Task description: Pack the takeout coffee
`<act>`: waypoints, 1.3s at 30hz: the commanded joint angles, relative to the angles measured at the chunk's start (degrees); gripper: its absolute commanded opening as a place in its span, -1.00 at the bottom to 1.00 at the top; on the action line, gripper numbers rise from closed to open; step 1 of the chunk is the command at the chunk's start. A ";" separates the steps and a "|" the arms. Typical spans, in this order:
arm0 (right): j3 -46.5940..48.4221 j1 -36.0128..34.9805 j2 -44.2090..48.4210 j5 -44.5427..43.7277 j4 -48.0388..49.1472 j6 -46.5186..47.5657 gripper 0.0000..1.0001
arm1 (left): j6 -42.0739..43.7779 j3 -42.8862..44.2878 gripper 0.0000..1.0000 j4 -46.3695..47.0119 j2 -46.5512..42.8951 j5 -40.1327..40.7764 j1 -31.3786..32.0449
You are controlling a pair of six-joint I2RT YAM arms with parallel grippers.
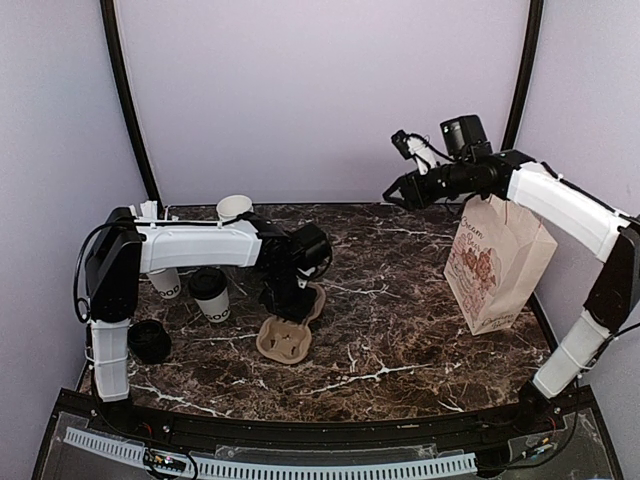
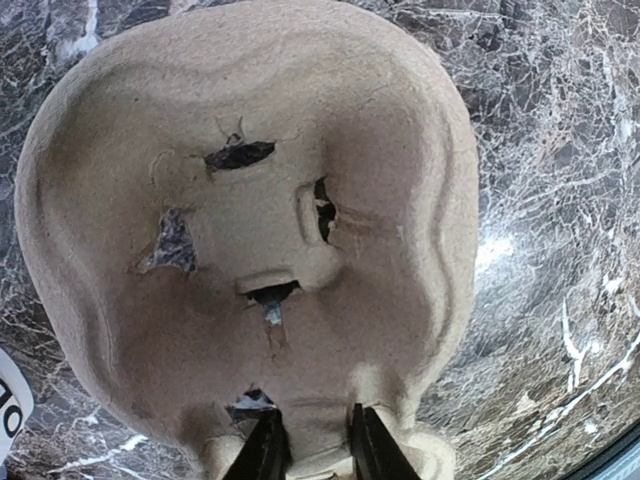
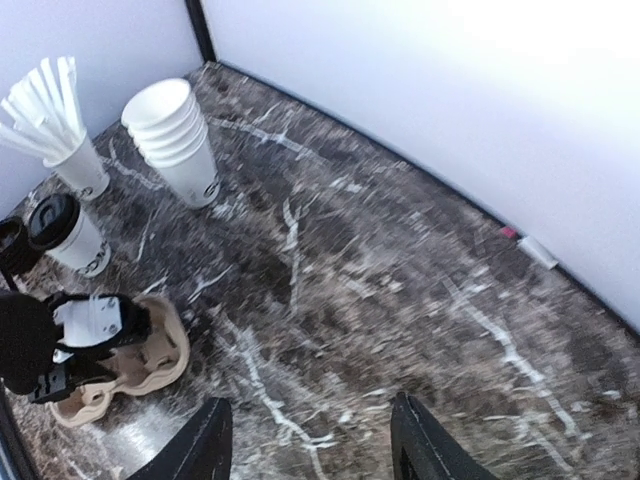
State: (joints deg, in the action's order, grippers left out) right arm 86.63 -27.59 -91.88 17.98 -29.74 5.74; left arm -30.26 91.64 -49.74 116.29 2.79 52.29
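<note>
The takeout coffee (image 1: 210, 293), a white cup with black lettering and a black lid, stands at the left of the table; it also shows in the right wrist view (image 3: 66, 232). A brown pulp cup carrier (image 1: 285, 340) lies right of it and fills the left wrist view (image 2: 250, 230). My left gripper (image 1: 290, 298) is closing on the carrier's near edge (image 2: 318, 450), with pulp between the two fingers. My right gripper (image 1: 400, 190) is open and empty (image 3: 312, 450), high above the back right of the table, beside the top of a paper bag (image 1: 495, 265).
A stack of nested white cups (image 1: 235, 208) stands at the back left (image 3: 180, 140). A white cup with wrapped straws (image 3: 60, 150) stands behind my left arm. A loose black lid (image 1: 150, 340) lies at the near left. The bag stands upright at the right wall.
</note>
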 commanded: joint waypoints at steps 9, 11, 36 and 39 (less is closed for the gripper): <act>8.48 22.70 12.92 -22.18 -6.07 7.05 0.16 | 7.02 1.89 -0.55 -0.15 -8.80 2.47 0.07; 6.15 27.92 14.53 -21.17 -7.47 6.65 0.18 | 8.86 1.89 -0.55 1.39 -9.22 0.93 0.09; 0.12 42.90 13.70 5.97 -23.84 3.22 0.30 | 16.76 -0.26 -0.57 7.37 -13.38 -5.07 0.00; 0.08 42.95 14.29 4.92 -25.36 3.31 0.31 | 16.81 -0.49 -0.57 7.49 -13.71 -4.81 0.00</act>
State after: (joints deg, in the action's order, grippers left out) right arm 84.53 15.27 -78.72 20.84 -52.07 9.32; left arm -14.44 92.16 -43.27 106.39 -1.67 52.29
